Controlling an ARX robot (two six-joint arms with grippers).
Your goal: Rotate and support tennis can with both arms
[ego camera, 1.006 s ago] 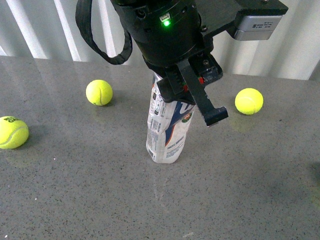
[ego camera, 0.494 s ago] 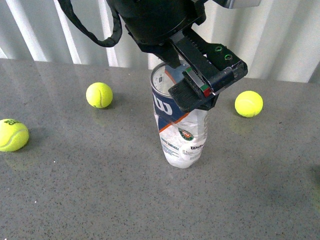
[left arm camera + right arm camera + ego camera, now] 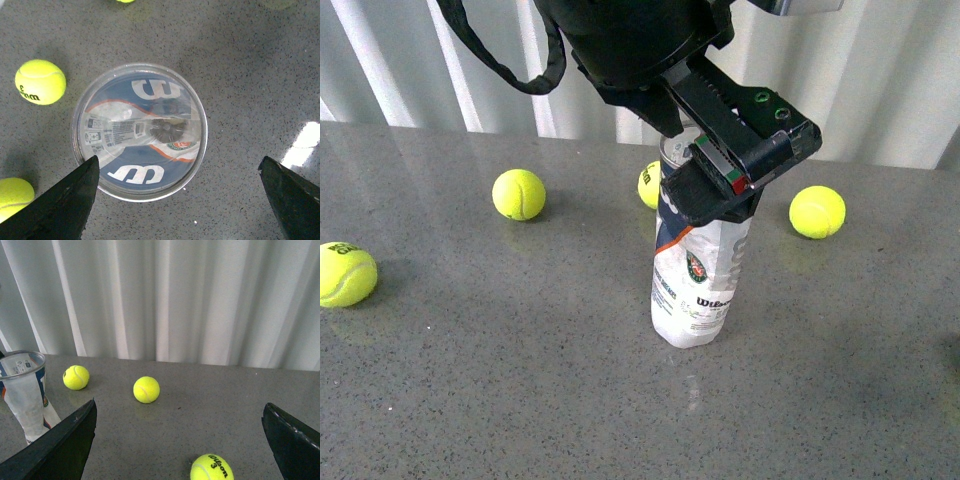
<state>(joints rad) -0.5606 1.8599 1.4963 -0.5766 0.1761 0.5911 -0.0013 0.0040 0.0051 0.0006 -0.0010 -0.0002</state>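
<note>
The tennis can stands upright on the grey table, its open metal rim on top and the Wilson label facing the front view. My left gripper hangs open just above its rim, with one finger pad in front of the can's top. The left wrist view looks straight down into the can, which sits off to one side of the left gripper, close to one finger. My right gripper is open and empty, and the can shows far off to its side.
Yellow-green tennis balls lie loose on the table: one at the left edge, one at the back left, one behind the can, one at the right. A white curtain closes the back.
The left gripper has lifted from around the tilted can and turned. The can now stands upright, shifted right, with its label turned, and a ball behind it has come into view.
</note>
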